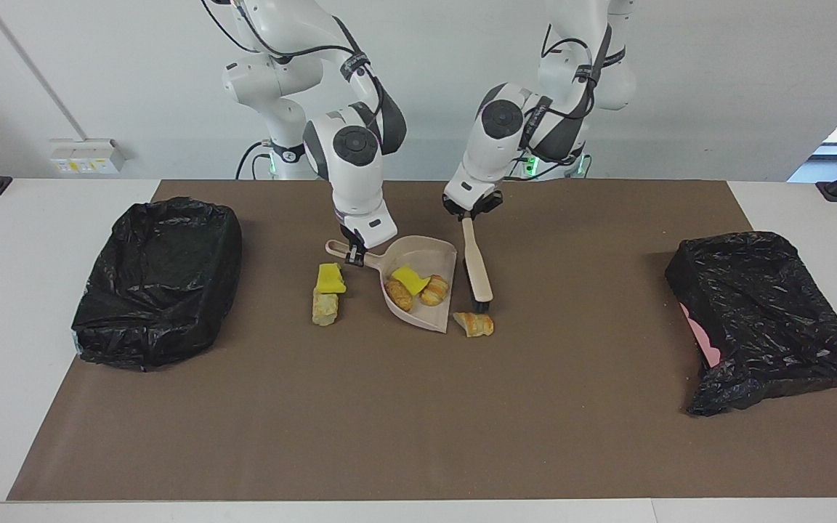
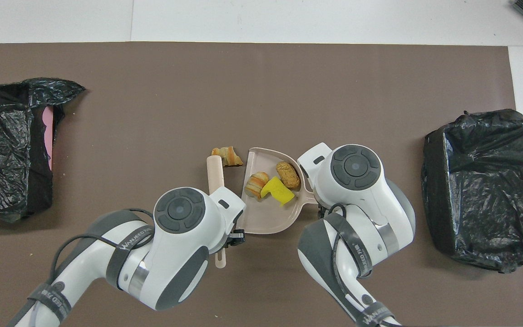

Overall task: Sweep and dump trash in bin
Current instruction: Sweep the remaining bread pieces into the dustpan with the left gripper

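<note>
Three pieces of trash lay inside the dustpan (image 1: pixel 418 256): a yellow sponge chunk (image 1: pixel 410 279) and two tan bread pieces (image 1: pixel 399 294) (image 1: pixel 434 290), bunched together from the pan's open edge back to the handle-side wall. A third bread piece (image 1: pixel 474 324) rested on the brown mat (image 1: pixel 418 407) just outside that open edge, touching or almost touching the dark bristles at the end of the brush (image 1: pixel 476 265). Two more scraps were found on the mat beside the dustpan, toward the right arm's end of the table: a second yellow sponge chunk (image 1: pixel 330 278) and, touching it and farther from the robots, a pale yellowish scrap (image 1: pixel 325 306).

The dustpan's handle was clamped in the right gripper (image 1: pixel 354 254), low at the table, with the pan flat on the mat. The brush's handle was gripped near its top by the left gripper (image 1: pixel 471 212), fingers closed on it, with the brush slanted down along the side of the dustpan toward the left arm's end.

Two bins lined with black bags stood well apart from the trash, one (image 1: pixel 157 283) at the right arm's end of the table and one (image 1: pixel 767 319) at the left arm's end, the latter tipped, with a strip of pink showing along one edge.
</note>
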`<state>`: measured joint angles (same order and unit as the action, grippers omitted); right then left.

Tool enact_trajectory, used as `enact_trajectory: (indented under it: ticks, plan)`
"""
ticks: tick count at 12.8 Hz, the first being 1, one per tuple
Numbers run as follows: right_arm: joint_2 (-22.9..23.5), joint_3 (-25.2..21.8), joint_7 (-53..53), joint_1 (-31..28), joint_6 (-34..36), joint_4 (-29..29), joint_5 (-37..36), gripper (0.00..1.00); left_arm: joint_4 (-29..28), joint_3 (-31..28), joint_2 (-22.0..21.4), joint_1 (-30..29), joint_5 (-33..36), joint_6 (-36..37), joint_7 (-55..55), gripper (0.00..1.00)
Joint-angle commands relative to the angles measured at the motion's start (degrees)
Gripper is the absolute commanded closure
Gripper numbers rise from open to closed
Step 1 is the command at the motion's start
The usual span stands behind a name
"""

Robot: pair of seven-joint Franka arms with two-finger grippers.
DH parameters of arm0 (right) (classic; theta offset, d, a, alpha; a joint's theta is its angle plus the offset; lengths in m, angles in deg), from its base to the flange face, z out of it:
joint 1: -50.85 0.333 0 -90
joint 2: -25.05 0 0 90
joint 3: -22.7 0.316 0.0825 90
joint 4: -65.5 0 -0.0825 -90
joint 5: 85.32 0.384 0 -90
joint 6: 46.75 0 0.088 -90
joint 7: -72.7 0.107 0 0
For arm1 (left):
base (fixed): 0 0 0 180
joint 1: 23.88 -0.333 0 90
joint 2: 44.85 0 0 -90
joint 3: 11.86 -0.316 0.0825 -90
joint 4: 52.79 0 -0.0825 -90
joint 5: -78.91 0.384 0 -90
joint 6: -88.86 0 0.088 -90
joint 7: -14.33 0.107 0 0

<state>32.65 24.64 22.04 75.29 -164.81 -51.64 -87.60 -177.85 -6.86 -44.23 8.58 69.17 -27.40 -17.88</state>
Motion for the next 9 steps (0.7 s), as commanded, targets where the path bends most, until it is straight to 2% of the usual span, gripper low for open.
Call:
enact_trajectory:
  ticks: [1,2,5,8,9]
  plan:
    - [-1.01,0.26,-1.37,-0.27,0.11,-1.07,-0.44,1.0,5.16,0.36,3.59,-4.66,5.77,3.06,5.91,1.0]
    - [-1.01,0.26,-1.28,-0.27,0.03,-1.07,-0.44,1.0,6.48,0.36,4.65,-6.42,6.05,3.67,9.06,1.0]
    - [-1.01,0.26,-1.28,-0.27,-0.06,-1.07,-0.44,1.0,6.05,0.36,4.49,-6.44,6.22,7.09,14.19,1.0]
    - [-1.01,0.26,-1.28,-0.27,-0.06,-1.07,-0.44,1.0,5.09,1.15,3.61,-4.52,6.22,7.28,15.6,1.0]
    - [-1.01,0.26,-1.28,-0.27,-0.06,-1.07,-0.44,1.0,5.09,1.24,3.43,-1.63,5.96,6.41,15.95,1.0]
